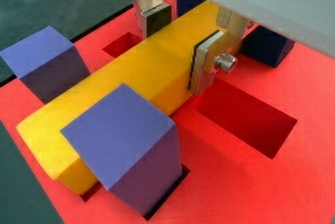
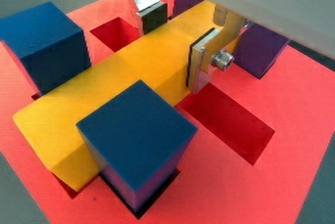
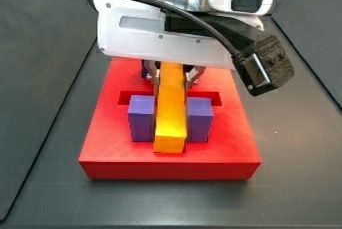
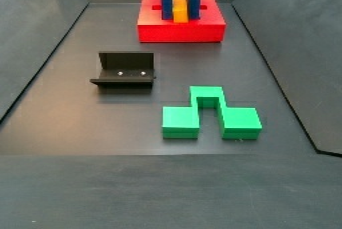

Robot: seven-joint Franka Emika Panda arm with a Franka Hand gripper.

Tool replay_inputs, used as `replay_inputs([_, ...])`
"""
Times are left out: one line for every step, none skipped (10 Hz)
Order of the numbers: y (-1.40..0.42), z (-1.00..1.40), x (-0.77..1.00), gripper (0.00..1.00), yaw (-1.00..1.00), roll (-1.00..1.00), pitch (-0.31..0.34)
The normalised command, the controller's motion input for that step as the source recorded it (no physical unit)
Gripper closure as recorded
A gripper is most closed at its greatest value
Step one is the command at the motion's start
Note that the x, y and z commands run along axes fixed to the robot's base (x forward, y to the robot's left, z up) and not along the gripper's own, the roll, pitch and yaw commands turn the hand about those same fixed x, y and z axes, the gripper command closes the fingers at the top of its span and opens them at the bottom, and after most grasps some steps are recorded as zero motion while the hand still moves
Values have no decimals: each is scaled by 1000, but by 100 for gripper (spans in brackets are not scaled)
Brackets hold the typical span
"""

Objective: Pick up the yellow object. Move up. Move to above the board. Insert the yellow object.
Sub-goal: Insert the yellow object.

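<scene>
Clearly, the flat silver fingers (image 1: 207, 60) of the gripper (image 1: 181, 40) clamp the smooth yellow bar (image 1: 124, 101) across its width, above the matte red board (image 3: 168, 160). It lies between boxy blue-purple posts (image 3: 140, 115), over rectangular slots; whether seated, unclear. Green notched block (image 4: 210, 113) rests well apart.
</scene>
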Motion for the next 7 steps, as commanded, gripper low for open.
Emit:
replay_inputs([137, -246, 51, 100, 63, 84, 0])
replay_inputs([191, -223, 94, 100, 51, 93, 0])
replay_inputs([40, -234, 26, 100, 14, 143, 0])
replay_inputs([0, -200, 0, 100, 0, 173, 7])
replay_inputs([-31, -346, 0, 100, 0, 77, 0])
replay_inputs([0, -663, -103, 100, 0, 39, -57])
replay_inputs([0, -660, -9, 100, 0, 87, -30])
